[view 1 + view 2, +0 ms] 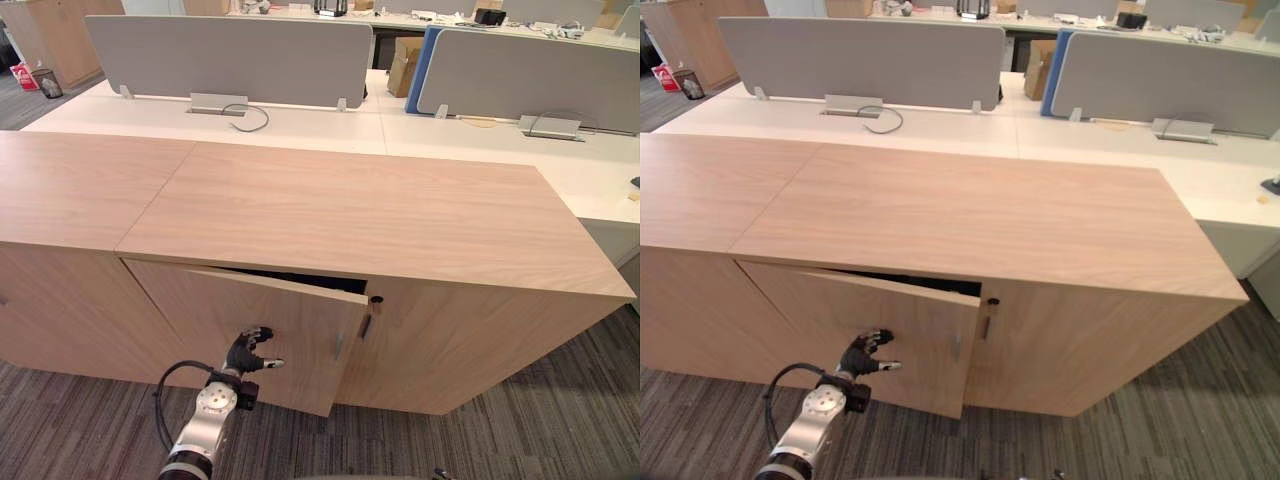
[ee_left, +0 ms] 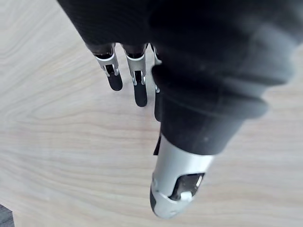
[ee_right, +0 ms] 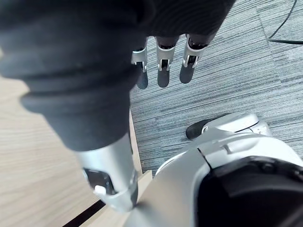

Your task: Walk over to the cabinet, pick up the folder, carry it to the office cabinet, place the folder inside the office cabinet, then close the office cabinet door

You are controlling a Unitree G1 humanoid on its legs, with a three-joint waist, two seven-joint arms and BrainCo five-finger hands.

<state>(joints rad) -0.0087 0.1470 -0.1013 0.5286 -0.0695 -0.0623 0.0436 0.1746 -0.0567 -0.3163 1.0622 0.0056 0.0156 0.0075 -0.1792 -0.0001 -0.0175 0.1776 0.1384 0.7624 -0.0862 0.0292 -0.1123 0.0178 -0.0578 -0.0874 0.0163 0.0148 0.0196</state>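
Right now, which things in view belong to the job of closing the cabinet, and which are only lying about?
Job: light wooden office cabinet; its wooden door, ajar; left hand, straight fingers at the door; right hand, idle over grey carpet.
Lying about: grey desk dividers; brown cardboard box; grey cable on the white desk.

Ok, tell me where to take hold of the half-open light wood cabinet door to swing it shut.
Take the slim vertical metal handle beside the light wood door's free right edge, coming from the front. The door stands ajar, hinged on its left, so that edge likely gives most leverage. The left hand, fingers straight, is at the door face nearer the middle.
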